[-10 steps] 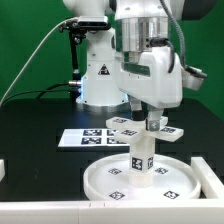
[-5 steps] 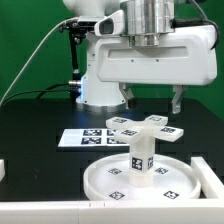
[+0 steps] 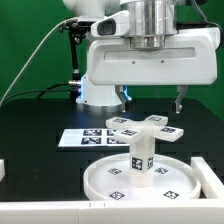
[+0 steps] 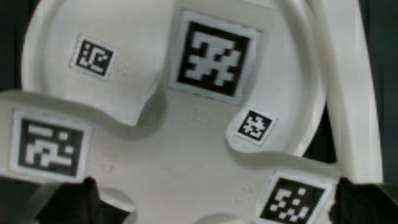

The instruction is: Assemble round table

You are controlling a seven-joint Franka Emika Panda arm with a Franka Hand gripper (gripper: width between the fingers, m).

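Observation:
The round disc lies flat on the black table near the front. The short leg stands upright in its middle. The cross-shaped base sits on top of the leg, its tagged arms level. My gripper hangs just above the base, open and empty, with both fingers over its arms and clear of it. In the wrist view the base fills the picture from close up, showing several tags.
The marker board lies behind the disc toward the exterior view's left. A white rail runs along the front edge. White blocks stand at the left and right edges. The arm's white pedestal is at the back.
The gripper has turned about a quarter turn over the cross-shaped base, opened a little wider, and risen slightly. The disc, leg and base stay put.

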